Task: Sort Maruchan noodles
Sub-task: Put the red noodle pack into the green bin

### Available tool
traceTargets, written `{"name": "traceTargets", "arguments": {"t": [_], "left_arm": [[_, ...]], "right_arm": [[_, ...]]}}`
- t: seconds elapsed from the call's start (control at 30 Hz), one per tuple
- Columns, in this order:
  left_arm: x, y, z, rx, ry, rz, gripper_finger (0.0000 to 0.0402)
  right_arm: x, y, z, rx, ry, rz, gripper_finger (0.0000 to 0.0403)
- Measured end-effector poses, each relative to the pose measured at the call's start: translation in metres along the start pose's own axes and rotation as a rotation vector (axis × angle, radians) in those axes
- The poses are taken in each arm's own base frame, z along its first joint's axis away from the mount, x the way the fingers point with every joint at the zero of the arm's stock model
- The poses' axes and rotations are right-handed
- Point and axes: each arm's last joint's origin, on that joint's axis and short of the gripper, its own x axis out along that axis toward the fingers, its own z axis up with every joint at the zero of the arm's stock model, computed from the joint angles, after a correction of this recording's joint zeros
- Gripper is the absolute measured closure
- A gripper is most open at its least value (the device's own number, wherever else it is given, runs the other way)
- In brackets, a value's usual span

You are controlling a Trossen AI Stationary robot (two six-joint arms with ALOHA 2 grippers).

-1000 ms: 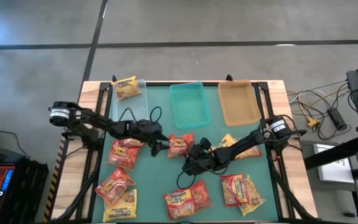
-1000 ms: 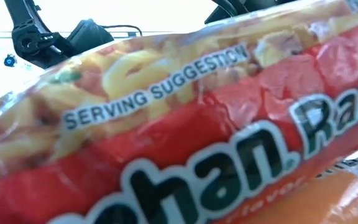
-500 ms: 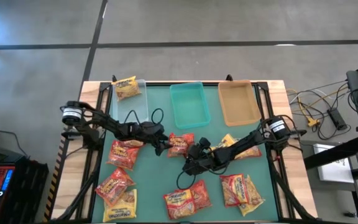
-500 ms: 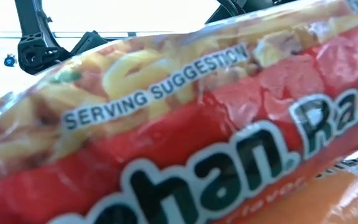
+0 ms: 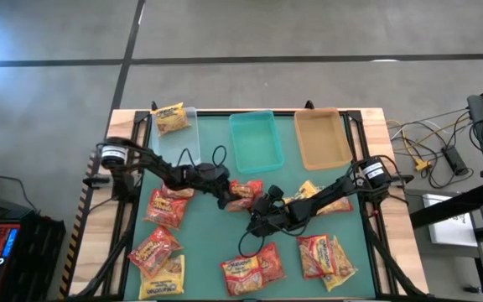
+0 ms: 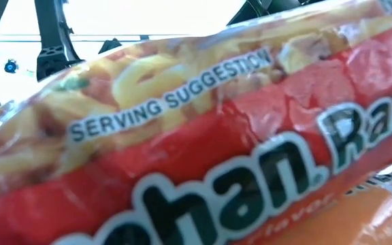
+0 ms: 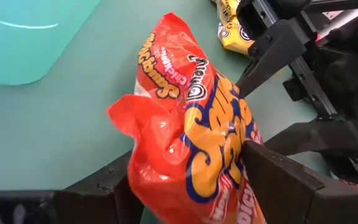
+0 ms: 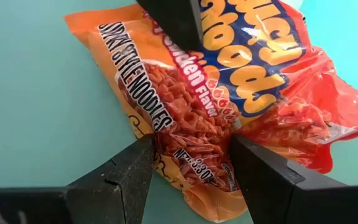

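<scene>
My left gripper (image 7: pixel 188 177) is still part open around the light, crinkly, slippery orange-red packet (image 7: pixel 191 118), while my right gripper (image 8: pixel 191 168) clamps it.

Three trays (image 5: pixel 253 138) line the table's (image 5: pixel 372 126) far edge, one packet (image 5: pixel 170 118) in the leftmost; remaining packets (image 5: pixel 252 270) lie scattered nearer.

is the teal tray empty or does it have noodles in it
Empty: the high view shows only bare teal inside the teal tray, with no packet in it.
</scene>
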Motion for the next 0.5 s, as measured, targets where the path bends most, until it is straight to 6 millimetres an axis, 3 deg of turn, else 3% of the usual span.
{"name": "traceTargets", "arguments": {"t": [0.23, 0.5], "left_arm": [[0.005, 0.001, 0.000, 0.002, 0.000, -0.017, 0.0183], [0.004, -0.001, 0.000, -0.002, 0.002, -0.041, 0.0264]], "right_arm": [[-0.001, 0.000, 0.001, -0.041, -0.002, 0.000, 0.0200], [-0.018, -0.002, 0.015, -0.036, -0.024, 0.041, 0.0200]]}}
